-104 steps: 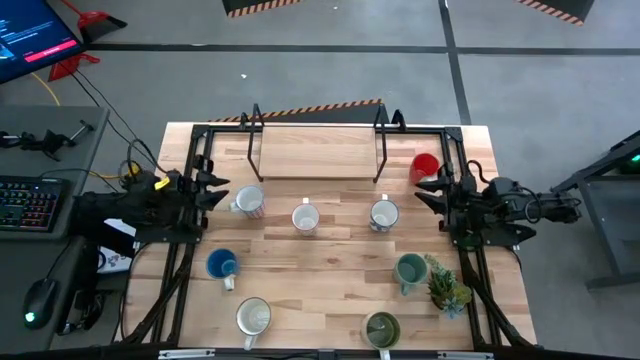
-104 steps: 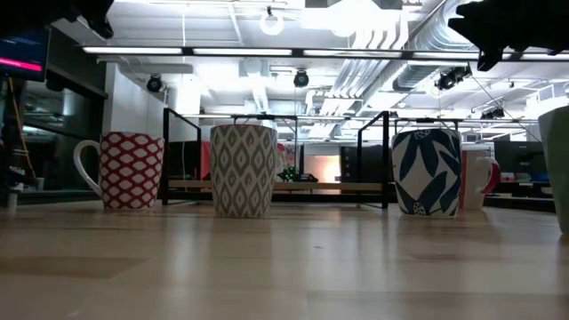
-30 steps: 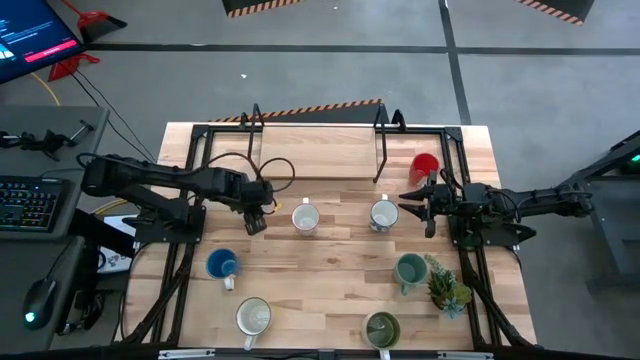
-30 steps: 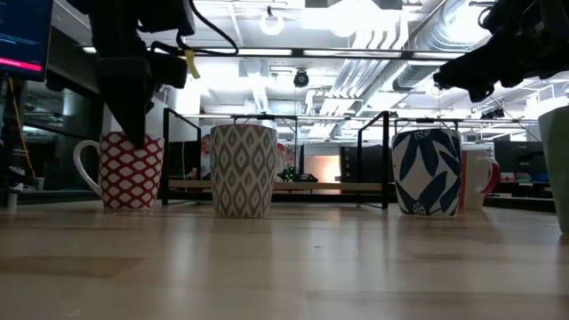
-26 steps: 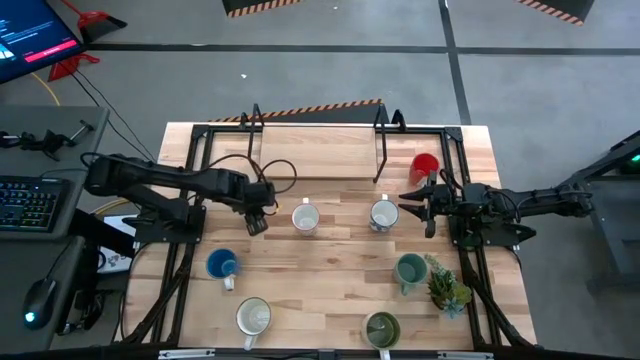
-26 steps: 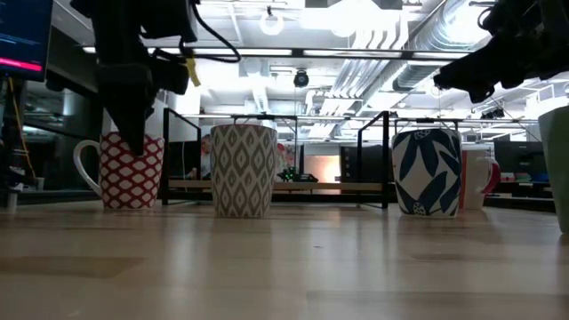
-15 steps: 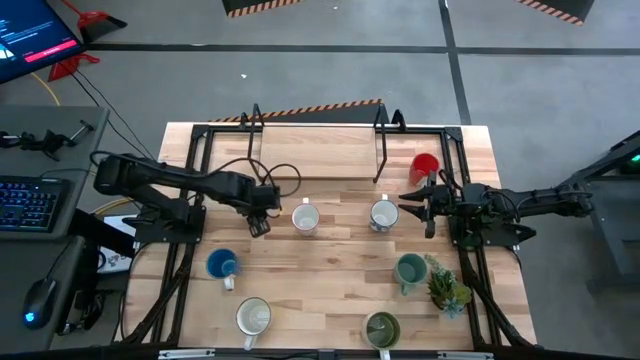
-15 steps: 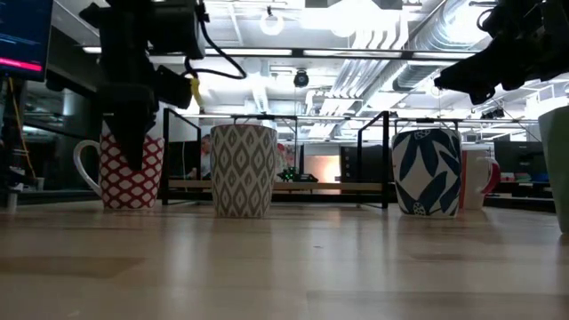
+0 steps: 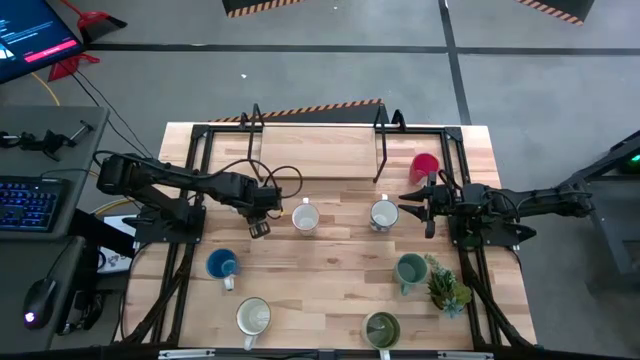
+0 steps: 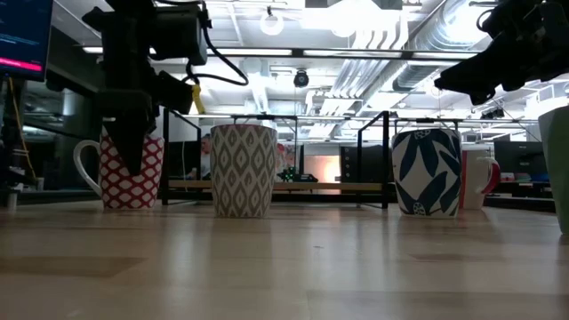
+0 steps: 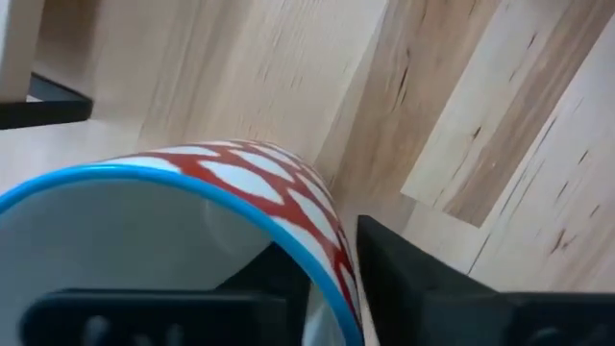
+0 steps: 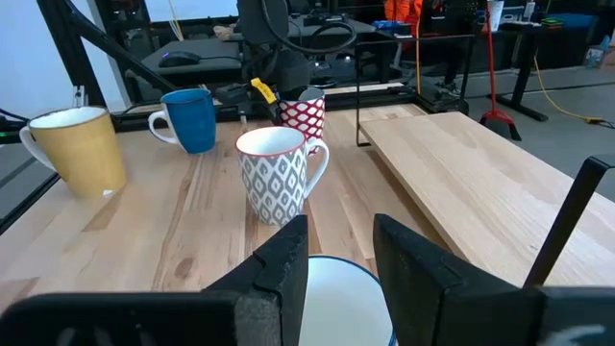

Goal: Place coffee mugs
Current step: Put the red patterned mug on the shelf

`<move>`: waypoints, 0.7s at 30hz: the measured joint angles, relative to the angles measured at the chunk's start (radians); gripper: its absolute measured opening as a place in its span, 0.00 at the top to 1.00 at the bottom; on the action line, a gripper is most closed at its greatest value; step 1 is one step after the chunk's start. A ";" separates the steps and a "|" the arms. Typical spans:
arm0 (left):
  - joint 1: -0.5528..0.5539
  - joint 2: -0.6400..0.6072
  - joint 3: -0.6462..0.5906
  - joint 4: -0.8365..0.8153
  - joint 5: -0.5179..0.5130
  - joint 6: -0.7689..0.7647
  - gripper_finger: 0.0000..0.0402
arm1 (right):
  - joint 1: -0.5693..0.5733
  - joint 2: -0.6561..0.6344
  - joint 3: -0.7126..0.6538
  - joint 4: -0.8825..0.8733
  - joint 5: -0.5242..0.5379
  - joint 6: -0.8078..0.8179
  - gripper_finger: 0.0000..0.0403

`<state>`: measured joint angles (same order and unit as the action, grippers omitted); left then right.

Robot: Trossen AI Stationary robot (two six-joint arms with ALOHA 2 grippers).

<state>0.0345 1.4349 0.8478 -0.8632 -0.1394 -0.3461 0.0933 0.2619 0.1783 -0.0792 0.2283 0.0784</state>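
Observation:
My left gripper [image 9: 258,212] stands over a white mug with a red diamond pattern and a blue rim [image 10: 116,178], which rests base down on the table at the left and also shows in the left wrist view [image 11: 269,183]. It is shut on the mug's wall. My right gripper [image 9: 408,207] is open and empty, above and just right of a blue-leaf mug [image 9: 383,214]. A grey-patterned mug [image 9: 305,217] stands between the two. Red [image 9: 425,164], blue [image 9: 222,265], teal [image 9: 409,268], olive [image 9: 381,327] and cream [image 9: 253,317] mugs stand apart. My left gripper has the red-patterned mug's wall just below the rim [image 11: 338,264] between its two fingers. One finger is inside the mug and one [image 11: 423,279] is outside on its near side. The fingers come from above, pointing down. The mug stands upright with its base on the table.
A raised wooden shelf on black posts [image 9: 315,150] spans the far middle of the table. A spiky potted plant [image 9: 447,287] stands by the teal mug at the right. Black frame rails run along both table sides. Bare wood lies in the table's middle.
My left gripper has come down over the red-patterned mug and a little toward the table's right, so that its finger now reaches lower in front of the mug's wall. The mug has stayed in place on the table.

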 joint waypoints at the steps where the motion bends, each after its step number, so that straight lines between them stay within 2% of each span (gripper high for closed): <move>1: 0.000 0.000 0.000 0.000 0.001 0.000 0.90 | 0.000 0.000 0.000 0.000 0.000 0.000 0.73; 4: -0.001 0.000 0.000 0.000 0.002 -0.003 0.97 | 0.000 0.000 0.000 0.000 0.000 0.000 0.73; 14: 0.014 -0.001 0.006 -0.008 0.045 -0.020 0.98 | 0.000 0.000 0.000 0.000 0.000 0.000 0.73; 21: 0.024 0.000 0.123 -0.101 0.060 -0.019 0.98 | 0.000 0.000 0.000 0.000 0.000 0.000 0.73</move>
<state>0.0589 1.4353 0.9705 -0.9644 -0.0792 -0.3652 0.0929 0.2619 0.1783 -0.0792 0.2287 0.0787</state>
